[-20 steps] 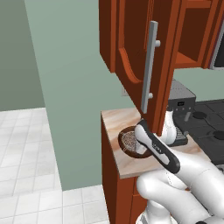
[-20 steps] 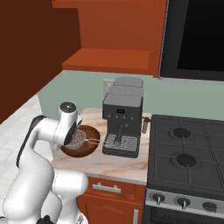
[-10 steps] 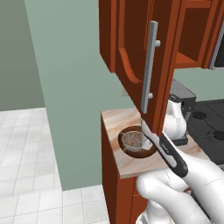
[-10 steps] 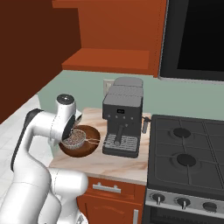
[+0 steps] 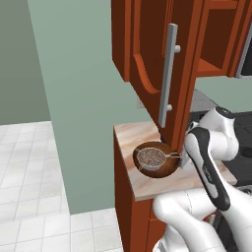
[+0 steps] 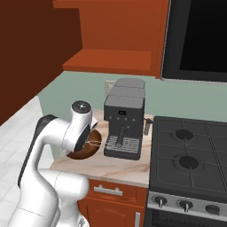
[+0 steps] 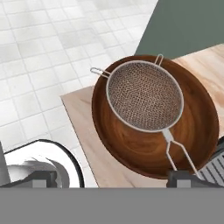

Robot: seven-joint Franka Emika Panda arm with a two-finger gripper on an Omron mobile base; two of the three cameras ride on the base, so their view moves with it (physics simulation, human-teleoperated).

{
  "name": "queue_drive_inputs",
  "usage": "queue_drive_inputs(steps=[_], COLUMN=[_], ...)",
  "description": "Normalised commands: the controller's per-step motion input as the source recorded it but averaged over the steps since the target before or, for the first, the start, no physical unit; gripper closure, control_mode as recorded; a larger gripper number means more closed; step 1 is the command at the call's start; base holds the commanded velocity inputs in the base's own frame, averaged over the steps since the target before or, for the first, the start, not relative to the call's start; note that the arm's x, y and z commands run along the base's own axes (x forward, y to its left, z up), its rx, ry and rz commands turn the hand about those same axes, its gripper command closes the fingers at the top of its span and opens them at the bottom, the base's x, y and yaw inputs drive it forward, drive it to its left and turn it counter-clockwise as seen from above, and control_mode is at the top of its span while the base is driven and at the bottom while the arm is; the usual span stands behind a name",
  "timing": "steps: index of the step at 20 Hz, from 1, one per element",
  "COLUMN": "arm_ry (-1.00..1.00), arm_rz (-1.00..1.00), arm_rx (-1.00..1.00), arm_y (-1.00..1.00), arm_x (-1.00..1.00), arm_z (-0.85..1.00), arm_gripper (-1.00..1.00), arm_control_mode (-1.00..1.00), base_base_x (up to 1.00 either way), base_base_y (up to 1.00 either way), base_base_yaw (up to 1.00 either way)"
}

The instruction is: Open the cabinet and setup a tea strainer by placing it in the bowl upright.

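- Left base view: we see one cabinet (image 5: 147, 59) with its door swung out over the surface (image 5: 147, 187), so the shelf inside is reachable. One bowl (image 5: 156, 160) stands on this surface, and one tea strainer (image 5: 151, 157) sits in it, mouth up.
- Right base view: we count one coffee machine (image 6: 124, 124) just beside the bowl (image 6: 84, 153) and one stove (image 6: 190, 164).
- Hand view: our tool (image 7: 116, 179) is released, both tips apart above the bowl (image 7: 131, 144). The tea strainer (image 7: 144, 96) rests upright, its handle lying over the rim.

open cabinet door (image 5: 147, 64) overhanging bowl (image 5: 156, 160)
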Motion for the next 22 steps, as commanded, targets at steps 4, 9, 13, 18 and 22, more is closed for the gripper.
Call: queue_drive_inputs(steps=[4,9,13,18,22], arm_ry=[-0.06,0.01,0.13,0.17,0.19], arm_rz=[-0.14,-0.33,-0.34,-0.17,-0.14], arm_rx=[0.0,-0.01,-0.01,0.0,0.03], arm_y=[-0.51,-0.32,-0.21,-0.11,-0.21], arm_x=[-0.43,-0.33,-0.06,0.0,0.0], arm_z=[0.68,0.75,0.64,0.52,0.27], arm_gripper=[-1.0,-1.0,-1.0,-1.0,-1.0], arm_control_mode=[-1.0,-1.0,-1.0,-1.0,-1.0], base_base_x=[0.0,0.0,0.0,0.0,0.0], base_base_y=[0.0,0.0,0.0,0.0,0.0], base_base_yaw=[0.0,0.0,0.0,0.0,0.0])
